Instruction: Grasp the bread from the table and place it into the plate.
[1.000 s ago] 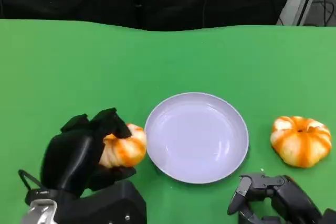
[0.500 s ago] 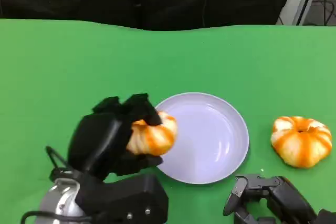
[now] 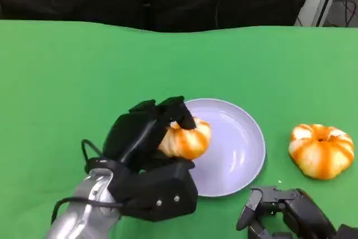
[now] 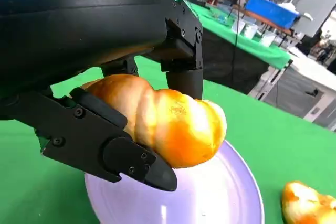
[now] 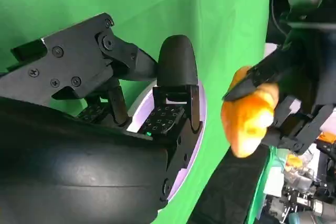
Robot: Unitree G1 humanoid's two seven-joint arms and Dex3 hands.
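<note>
— So where is the bread (image 3: 187, 139)?
— Over the plate (image 3: 240, 144), around the middle of the counter, held tight in the left hand (image 3: 146, 132) fingers.
— Next?
— Probably lower it and let go.

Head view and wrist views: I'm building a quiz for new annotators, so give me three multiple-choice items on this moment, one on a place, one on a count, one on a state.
1. Where is the bread held by the left hand?
A. Over the plate's left part
B. On the cloth at the table's far edge
C. Beside the right hand

2. How many orange breads are in the head view?
A. One
B. Two
C. Four

3. What is the right hand doing?
A. Holding a bread
B. Pressing on the plate
C. Holding nothing, fingers apart

Answers:
1 A: the held bread in the left hand overlaps the lilac plate.
2 B: that one plus the second bread on the green table.
3 C: the right hand is low by the table's near edge, nothing between its fingers.
</note>
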